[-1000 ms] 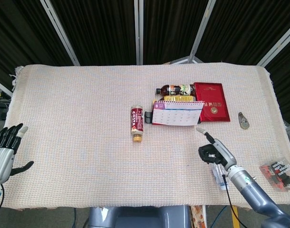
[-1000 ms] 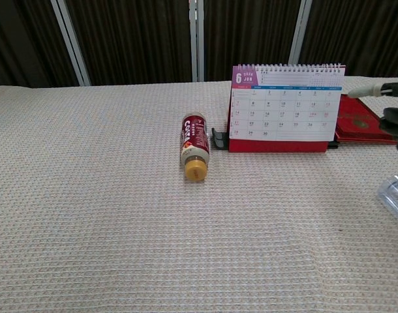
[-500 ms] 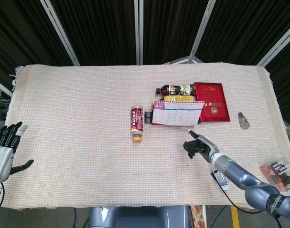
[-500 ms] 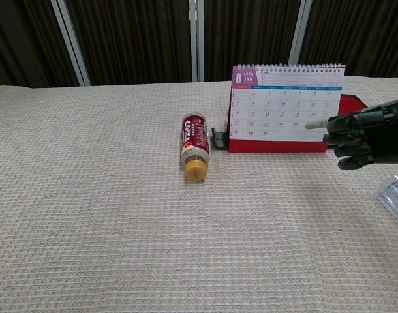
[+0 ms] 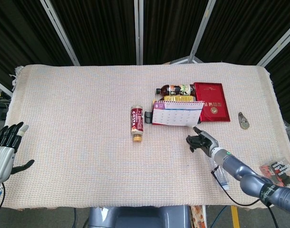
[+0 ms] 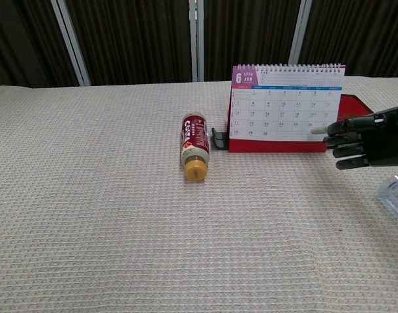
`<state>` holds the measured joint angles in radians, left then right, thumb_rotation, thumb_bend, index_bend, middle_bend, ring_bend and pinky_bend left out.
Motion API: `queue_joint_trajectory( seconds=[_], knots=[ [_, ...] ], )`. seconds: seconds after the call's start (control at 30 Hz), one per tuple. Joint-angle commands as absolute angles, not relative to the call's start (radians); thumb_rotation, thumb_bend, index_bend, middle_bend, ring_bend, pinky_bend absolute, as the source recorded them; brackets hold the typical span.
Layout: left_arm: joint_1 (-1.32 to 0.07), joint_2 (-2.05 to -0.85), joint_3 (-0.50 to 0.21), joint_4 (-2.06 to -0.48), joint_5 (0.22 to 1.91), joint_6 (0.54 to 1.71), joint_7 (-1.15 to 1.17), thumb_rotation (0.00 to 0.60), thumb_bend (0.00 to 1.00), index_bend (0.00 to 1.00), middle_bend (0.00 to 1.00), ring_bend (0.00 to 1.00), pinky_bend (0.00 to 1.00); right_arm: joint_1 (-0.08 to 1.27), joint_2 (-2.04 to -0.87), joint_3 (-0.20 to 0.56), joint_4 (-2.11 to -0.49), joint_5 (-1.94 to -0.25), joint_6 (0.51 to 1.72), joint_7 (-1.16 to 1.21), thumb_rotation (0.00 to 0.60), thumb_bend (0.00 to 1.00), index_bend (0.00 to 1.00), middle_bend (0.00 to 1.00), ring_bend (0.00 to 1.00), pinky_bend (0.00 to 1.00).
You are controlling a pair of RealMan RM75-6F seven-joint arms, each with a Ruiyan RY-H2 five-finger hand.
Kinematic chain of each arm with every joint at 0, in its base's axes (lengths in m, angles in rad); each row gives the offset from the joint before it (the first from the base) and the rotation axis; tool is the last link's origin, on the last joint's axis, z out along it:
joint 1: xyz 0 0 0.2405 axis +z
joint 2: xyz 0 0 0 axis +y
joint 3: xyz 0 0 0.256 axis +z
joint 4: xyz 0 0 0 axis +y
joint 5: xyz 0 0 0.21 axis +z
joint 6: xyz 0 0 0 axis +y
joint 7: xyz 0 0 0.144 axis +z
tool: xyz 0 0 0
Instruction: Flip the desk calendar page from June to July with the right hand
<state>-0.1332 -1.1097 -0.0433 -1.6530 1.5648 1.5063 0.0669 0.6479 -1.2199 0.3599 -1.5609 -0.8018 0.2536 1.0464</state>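
Note:
The desk calendar point(image 5: 177, 114) stands right of the table's middle, showing its June page point(image 6: 285, 107) with a white spiral on top. My right hand point(image 5: 199, 141) hovers just in front of the calendar's lower right corner. In the chest view the right hand point(image 6: 368, 138) points left with fingers stretched out and nothing in them. Its white fingertip point(image 6: 318, 130) lies at the page's lower right edge; I cannot tell if it touches. My left hand point(image 5: 4, 152) hangs off the table's left edge, fingers spread, holding nothing.
A coffee bottle point(image 5: 137, 123) lies left of the calendar, with a black clip point(image 5: 148, 117) between them. Behind the calendar lie a tea bottle point(image 5: 176, 89) and a red booklet point(image 5: 211, 101). A clear plastic piece point(image 5: 220, 176) lies near the front edge under my right arm.
Over the second my right hand came down and left to the calendar, then shifted slightly right and lower, to the page's lower right corner. The left hand stayed still.

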Motion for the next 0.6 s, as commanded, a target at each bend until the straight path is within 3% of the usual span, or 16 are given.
queue_joint_trajectory(
  seconds=[0.03,0.6],
  knots=[
    [-0.134,-1.11,-0.043,-1.653,1.565,1.505,0.068,0.6,0.0,0.0,0.0,0.0,0.0,0.644,-1.23,0.368,-1.546,-0.784,0.245,1.035,0.6,0.62,0.0,0.79,0.86,0.76],
    [-0.138,-1.113,-0.039,-1.653,1.568,1.498,0.071,0.6,0.0,0.0,0.0,0.0,0.0,0.62,-1.268,0.412,-1.485,-0.693,0.2,0.979,0.6,0.62,0.0,0.79,0.85,0.75]
  ],
)
